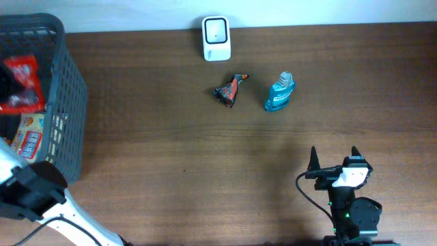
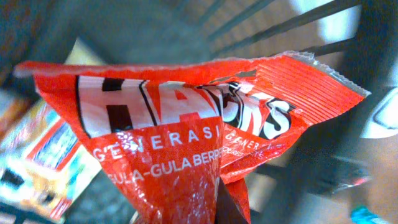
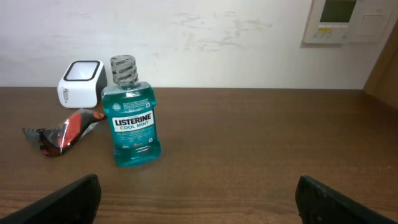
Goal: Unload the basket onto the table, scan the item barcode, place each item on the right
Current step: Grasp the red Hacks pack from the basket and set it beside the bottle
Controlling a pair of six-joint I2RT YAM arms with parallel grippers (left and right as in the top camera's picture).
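In the left wrist view a red "Hacks" candy packet (image 2: 186, 137) fills the frame. My left gripper (image 2: 210, 216) is shut on its lower end, with one dark finger (image 2: 229, 206) showing beside the foil. From overhead the same red packet (image 1: 20, 82) is above the grey basket (image 1: 72, 102) at the far left. The white barcode scanner (image 1: 216, 38) stands at the table's back edge. My right gripper (image 1: 334, 162) is open near the front right, with nothing between its fingers (image 3: 62, 200).
A teal Listerine bottle (image 1: 280, 92) and a crumpled red-and-black wrapper (image 1: 231, 89) lie in front of the scanner (image 3: 81, 83). The basket holds other colourful packets (image 1: 31, 137). Its bars (image 2: 298, 18) are below the held packet.
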